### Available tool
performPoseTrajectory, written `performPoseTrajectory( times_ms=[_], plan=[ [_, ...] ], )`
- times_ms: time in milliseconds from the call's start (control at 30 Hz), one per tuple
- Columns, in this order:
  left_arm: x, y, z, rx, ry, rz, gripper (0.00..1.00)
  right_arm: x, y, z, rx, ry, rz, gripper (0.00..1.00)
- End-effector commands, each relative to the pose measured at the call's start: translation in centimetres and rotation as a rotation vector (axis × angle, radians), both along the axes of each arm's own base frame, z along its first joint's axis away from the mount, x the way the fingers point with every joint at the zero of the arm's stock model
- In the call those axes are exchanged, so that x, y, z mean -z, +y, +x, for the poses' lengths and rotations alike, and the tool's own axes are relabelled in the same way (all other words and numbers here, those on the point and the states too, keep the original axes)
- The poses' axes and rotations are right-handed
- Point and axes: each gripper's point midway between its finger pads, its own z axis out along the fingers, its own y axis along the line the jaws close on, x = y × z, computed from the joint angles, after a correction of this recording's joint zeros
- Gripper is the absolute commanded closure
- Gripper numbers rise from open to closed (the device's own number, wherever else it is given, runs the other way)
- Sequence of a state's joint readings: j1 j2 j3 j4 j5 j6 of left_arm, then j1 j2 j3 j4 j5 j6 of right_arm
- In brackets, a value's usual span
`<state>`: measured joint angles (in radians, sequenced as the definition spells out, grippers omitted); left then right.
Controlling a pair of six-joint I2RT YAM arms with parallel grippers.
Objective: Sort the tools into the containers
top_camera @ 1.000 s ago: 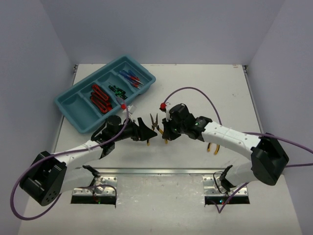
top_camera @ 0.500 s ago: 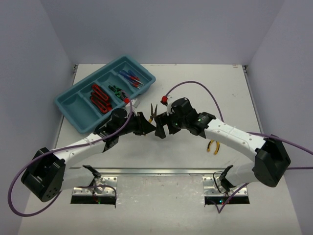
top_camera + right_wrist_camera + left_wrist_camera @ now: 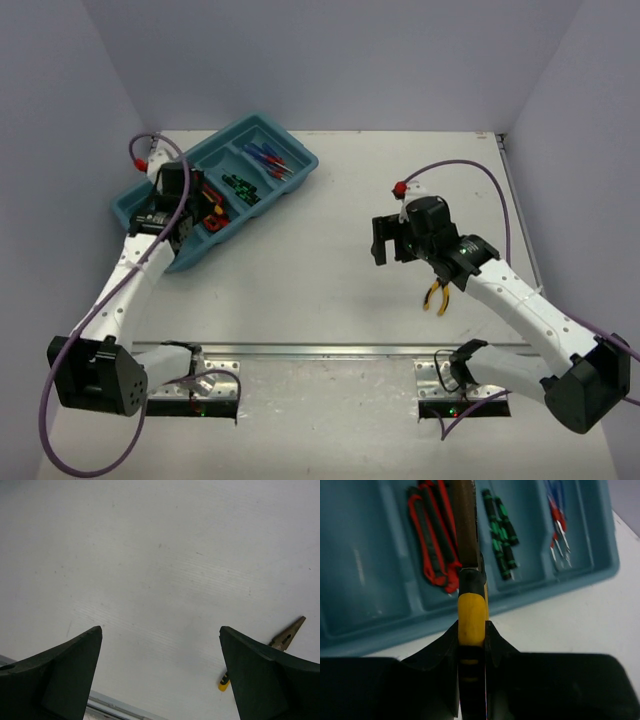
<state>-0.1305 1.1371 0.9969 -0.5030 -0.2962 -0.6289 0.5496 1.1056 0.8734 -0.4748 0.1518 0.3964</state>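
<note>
Carried left from mid-table, the left gripper (image 3: 472, 645), jaws clenched on yellow-handled pliers (image 3: 471, 611), now holds them above the teal tray (image 3: 365, 630) by the red utility knives, likely bound for the empty near-left compartment (image 3: 365, 565), while the right gripper (image 3: 160, 630), spread wide, hovers near a second yellow pair (image 3: 436, 296).

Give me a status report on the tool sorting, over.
Left gripper shut on yellow-handled pliers, above the tray. Right gripper open, empty, over the table. Second yellow pliers loose near it. Nothing in the way.
</note>
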Motion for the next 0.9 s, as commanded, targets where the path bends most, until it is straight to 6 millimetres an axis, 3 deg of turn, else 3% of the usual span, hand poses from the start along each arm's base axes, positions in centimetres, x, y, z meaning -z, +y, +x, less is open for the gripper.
performPoseTrajectory(
  times_ms=[0, 33, 67, 167, 267, 367, 433, 467, 500, 567, 600, 667, 733, 833, 867],
  plan=[
    [0.8, 7.6, 0.0, -0.177, 0.112, 0.107, 1.0, 1.3, -1.8, -0.8, 0.03, 0.012, -0.07, 0.01],
    [1.2, 9.7, 0.1, -0.226, 0.136, 0.099, 1.0, 1.4, -2.0, -0.8, 0.037, 0.012, -0.076, 0.01],
    [1.1, 10.2, 0.6, -0.219, 0.154, 0.075, 1.0, 1.5, -2.1, -0.7, 0.043, 0.012, -0.08, 0.01],
    [3.6, 13.0, 1.3, -0.276, 0.284, 0.092, 1.0, 1.6, -2.6, -0.7, 0.062, 0.009, -0.093, 0.01],
    [6.7, 14.0, 0.9, -0.286, 0.371, 0.06, 1.0, 2.0, -3.1, -0.9, 0.075, 0.013, -0.096, 0.01],
    [9.0, 13.3, 0.8, -0.237, 0.408, 0.015, 1.0, 2.1, -3.6, -1.1, 0.087, 0.012, -0.095, 0.01],
    [9.5, 13.1, 0.6, -0.234, 0.434, 0.008, 0.81, 2.2, -3.9, -1.2, 0.1, 0.016, -0.096, 0.01],
    [9.5, 13.1, 0.4, -0.239, 0.443, 0.004, 0.66, 2.2, -4.1, -1.3, 0.108, 0.013, -0.097, 0.01],
    [9.3, 13.1, 0.3, -0.247, 0.442, -0.001, 0.44, 2.0, -4.3, -1.4, 0.114, 0.004, -0.095, 0.01],
    [8.1, 12.8, 0.4, -0.247, 0.402, -0.011, 0.16, 1.9, -5.3, -1.4, 0.165, -0.015, -0.104, 0.01],
    [7.2, 12.6, 0.5, -0.242, 0.374, -0.019, 0.08, 1.8, -5.7, -1.3, 0.183, -0.02, -0.107, 0.01],
    [5.3, 12.1, 0.7, -0.223, 0.313, -0.035, 0.0, 1.9, -6.4, -1.4, 0.208, -0.02, -0.112, 0.01],
    [2.2, 11.0, 0.9, -0.178, 0.215, -0.059, 0.0, 2.9, -7.4, -1.5, 0.258, 0.017, -0.115, 0.01],
    [-1.3, 6.7, 1.3, -0.04, 0.086, -0.094, 0.0, 5.5, -8.9, -2.1, 0.323, 0.113, -0.087, 0.01],
    [-1.9, 5.0, 1.5, 0.008, 0.036, -0.1, 0.0, 6.4, -9.4, -2.2, 0.344, 0.143, -0.076, 0.07]
  ],
)
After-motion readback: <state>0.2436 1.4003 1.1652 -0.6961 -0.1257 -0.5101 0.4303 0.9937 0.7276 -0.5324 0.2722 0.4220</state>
